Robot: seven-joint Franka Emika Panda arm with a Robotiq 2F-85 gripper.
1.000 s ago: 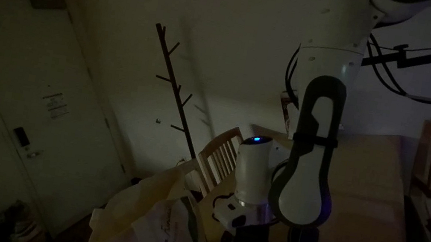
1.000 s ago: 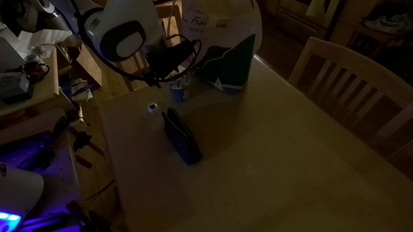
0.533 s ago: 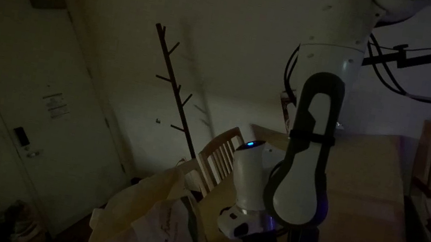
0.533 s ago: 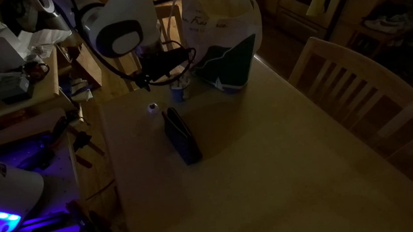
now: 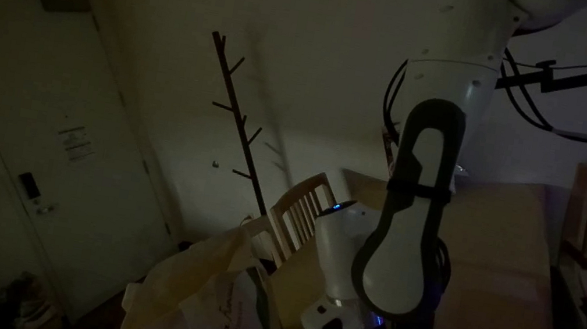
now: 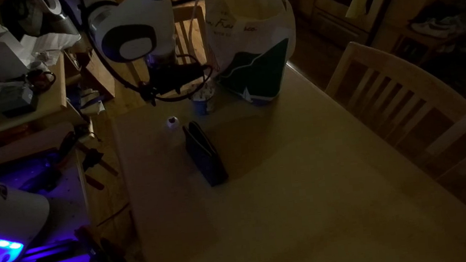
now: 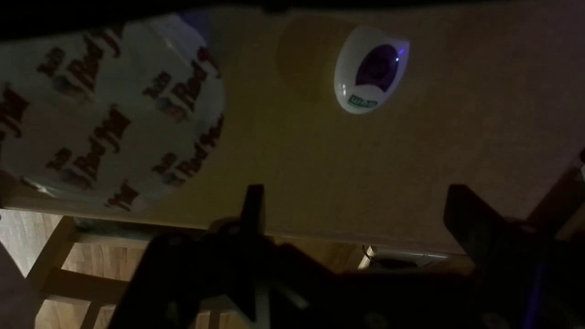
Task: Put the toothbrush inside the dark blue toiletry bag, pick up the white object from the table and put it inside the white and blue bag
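See the black two-fingered hand [image 7: 355, 196] spread wide over the pale wooden table [image 7: 320, 151]; lose its outline to shadow in both exterior views. Find the small glossy white object [image 7: 371, 69] with a purple oval face on the table beyond the hand, apart from it; can't read its tiny green label [image 7: 362, 101]. Make out the round white-covered container [image 7: 103, 114] with red-brown lettering left of the hand in the wrist view, cut off at the picture's left edge. In an exterior view, spot the small soft dark blue pouch [image 6: 205, 156] nearer the camera than the hand, gaping, too dark to see into, and the tall white bag [image 6: 250, 41] with a dark green panel right of the hand, upright on the table.
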